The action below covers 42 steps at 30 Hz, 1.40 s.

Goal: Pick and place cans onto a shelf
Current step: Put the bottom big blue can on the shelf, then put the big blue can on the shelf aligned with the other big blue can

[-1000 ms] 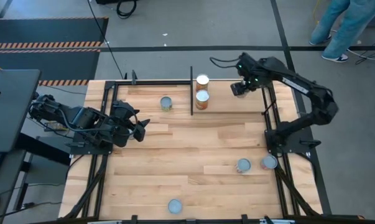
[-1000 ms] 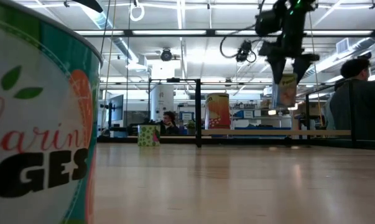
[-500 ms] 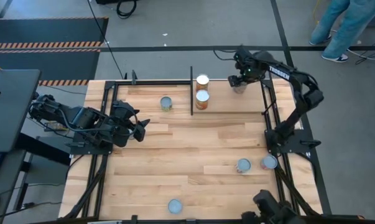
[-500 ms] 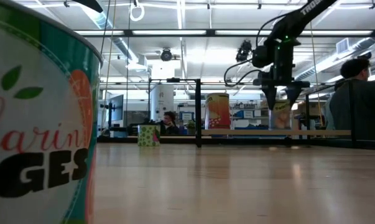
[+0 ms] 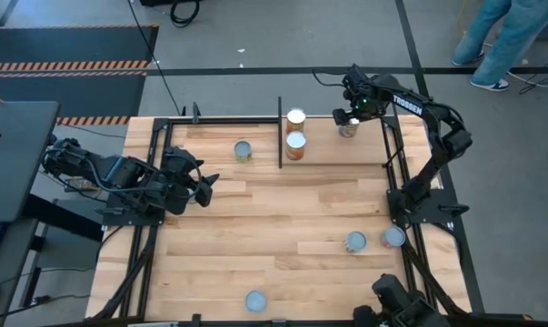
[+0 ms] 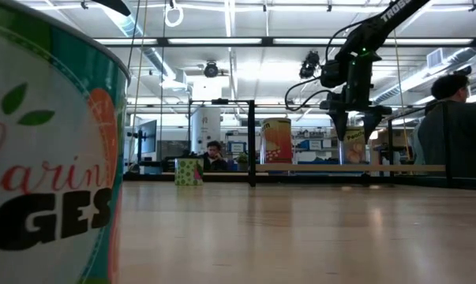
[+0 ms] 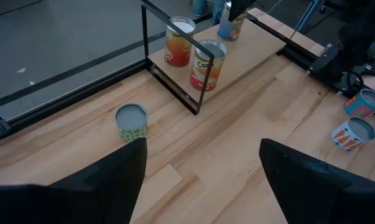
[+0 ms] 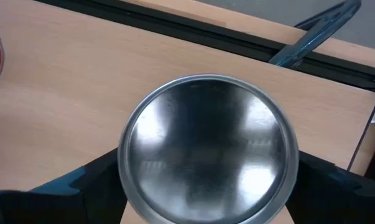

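The shelf [image 5: 328,150] runs along the table's far edge, and the placing step looks nearly done there: the right gripper [image 5: 349,119] stands over a can [image 5: 348,130] seated on the board right of two orange-labelled cans [image 5: 295,144]. Its fingers flank the can's silvery top [image 8: 207,146], apparently just parted, so next comes a straight lift away. The left gripper [image 5: 201,188] waits wide open at the table's left edge.
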{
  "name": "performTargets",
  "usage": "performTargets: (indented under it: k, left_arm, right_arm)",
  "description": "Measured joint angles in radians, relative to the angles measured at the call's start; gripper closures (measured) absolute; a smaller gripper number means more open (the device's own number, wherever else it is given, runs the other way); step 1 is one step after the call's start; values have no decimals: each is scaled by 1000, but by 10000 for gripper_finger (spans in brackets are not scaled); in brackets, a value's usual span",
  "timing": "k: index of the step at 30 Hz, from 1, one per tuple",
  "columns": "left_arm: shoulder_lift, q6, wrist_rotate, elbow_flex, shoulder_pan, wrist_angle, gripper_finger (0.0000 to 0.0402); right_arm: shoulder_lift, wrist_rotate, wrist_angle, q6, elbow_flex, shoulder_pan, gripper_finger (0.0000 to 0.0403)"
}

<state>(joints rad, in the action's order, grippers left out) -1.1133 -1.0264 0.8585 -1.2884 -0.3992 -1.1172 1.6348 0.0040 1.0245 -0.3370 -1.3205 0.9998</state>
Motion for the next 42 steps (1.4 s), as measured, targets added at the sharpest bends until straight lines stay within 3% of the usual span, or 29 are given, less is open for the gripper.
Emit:
performTargets:
  k: [11, 21, 25, 32, 37, 42]
  left_arm:
    - [0, 0, 0, 0, 0, 0, 83]
    - [0, 0, 0, 0, 0, 0, 83]
    - [0, -8, 0, 0, 0, 2, 83]
    - [0, -62, 0, 0, 0, 160, 83]
    - [1, 16, -12, 0, 3, 285, 83]
    - [0, 144, -105, 0, 9, 369, 83]
  right_arm:
    - [-50, 10, 56, -1, -59, -25, 46]
    - [-228, 163, 184, -86, -133, -164, 47]
    - [-324, 158, 187, -134, -133, -333, 47]
    - [-418, 171, 115, -160, -133, -788, 47]
    - [-391, 203, 61, -229, -133, -1072, 47]
    - [-300, 242, 12, -316, -133, -1264, 47]
